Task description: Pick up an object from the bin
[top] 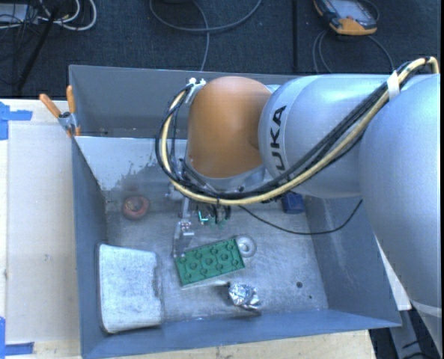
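Green studded brick (210,262) | bin (315,271) centre | pincer (184,234) beside its left end

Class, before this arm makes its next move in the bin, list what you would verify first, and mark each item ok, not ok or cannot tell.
1. The gripper is near a pickable thing: ok, it is at the left end of the green studded plate.
2. Plate lies flat, top uncovered: ok.
3. Room around the plate: not ok, a silver ring sits at its upper right corner and crumpled foil by its lower right.
4. The grey sponge lies apart from the plate: ok.
5. Height of the gripper over the plate: cannot tell.
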Controlling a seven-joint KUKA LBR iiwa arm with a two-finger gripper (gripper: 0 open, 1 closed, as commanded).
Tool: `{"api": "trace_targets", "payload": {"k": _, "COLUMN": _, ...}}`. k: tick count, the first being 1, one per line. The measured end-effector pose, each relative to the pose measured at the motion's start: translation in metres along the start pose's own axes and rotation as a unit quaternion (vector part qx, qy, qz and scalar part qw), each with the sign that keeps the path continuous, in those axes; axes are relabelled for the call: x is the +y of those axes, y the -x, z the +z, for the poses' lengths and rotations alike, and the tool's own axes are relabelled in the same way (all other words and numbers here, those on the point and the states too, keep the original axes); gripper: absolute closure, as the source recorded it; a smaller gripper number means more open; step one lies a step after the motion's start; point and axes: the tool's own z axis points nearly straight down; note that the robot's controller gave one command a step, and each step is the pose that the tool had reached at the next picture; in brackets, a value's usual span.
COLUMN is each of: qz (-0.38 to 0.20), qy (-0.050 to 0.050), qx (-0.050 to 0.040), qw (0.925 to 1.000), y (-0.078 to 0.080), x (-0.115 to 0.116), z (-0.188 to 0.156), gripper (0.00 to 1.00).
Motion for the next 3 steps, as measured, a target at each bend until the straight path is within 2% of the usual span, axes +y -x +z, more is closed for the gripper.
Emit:
{"api": "trace_targets", "payload": {"k": 1, "qz": -0.121, "qy": 0.001, "qx": -0.0067, "qw": 0.9926, "y": -0.04, "x": -0.038, "z": 0.09, "gripper": 0.0}}
{"api": "trace_targets", "payload": {"k": 2, "qz": -0.12, "qy": 0.001, "qx": -0.0051, "qw": 0.9928, "y": -0.04, "x": -0.038, "z": 0.088, "gripper": 1.0}}
{"api": "trace_targets", "payload": {"k": 3, "qz": -0.208, "qy": -0.001, "qx": -0.0073, "qw": 0.9781, "y": -0.077, "x": -0.08, "z": -0.071, "gripper": 1.0}}
